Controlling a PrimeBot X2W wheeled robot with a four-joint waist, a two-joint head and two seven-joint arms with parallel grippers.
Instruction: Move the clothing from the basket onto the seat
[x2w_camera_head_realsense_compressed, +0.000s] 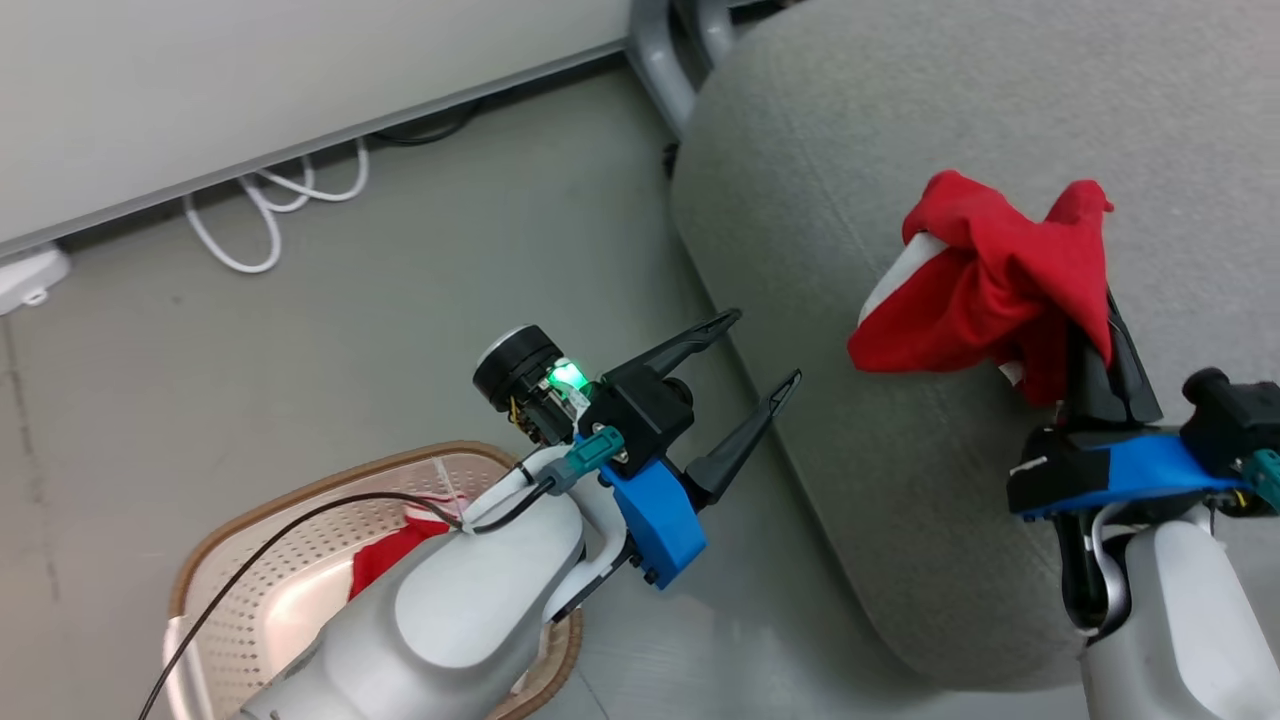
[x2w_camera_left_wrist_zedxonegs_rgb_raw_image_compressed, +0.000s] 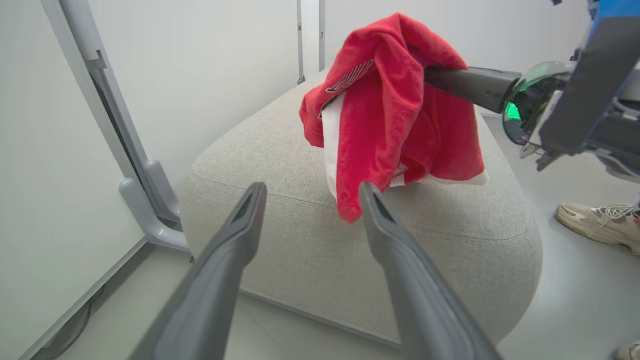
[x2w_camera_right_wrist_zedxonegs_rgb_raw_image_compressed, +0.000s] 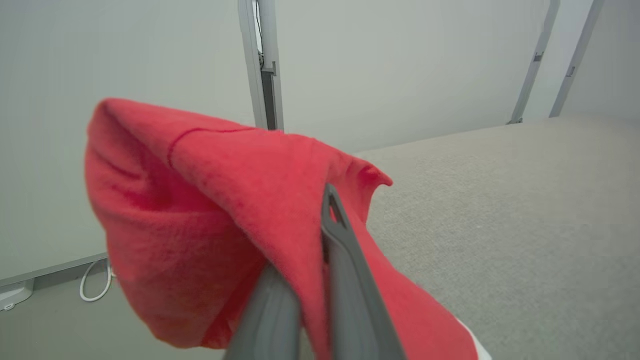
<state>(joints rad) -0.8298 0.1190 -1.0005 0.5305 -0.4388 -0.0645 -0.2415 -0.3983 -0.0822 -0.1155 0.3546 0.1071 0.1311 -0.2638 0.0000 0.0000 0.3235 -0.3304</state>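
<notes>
My right gripper is shut on a red garment with white trim, which hangs bunched from its fingers above the grey seat. The left wrist view shows that garment draped over the right gripper's fingers, its lower edge close to the seat. In the right wrist view the red cloth wraps the closed fingers. My left gripper stands open and empty over the floor, between the basket and the seat. More red clothing lies in the basket, partly hidden by my left forearm.
White cables loop along the wall's base at the back left. A grey metal frame leg stands behind the seat. A person's pale shoe rests on the floor to the right of the seat in the left wrist view.
</notes>
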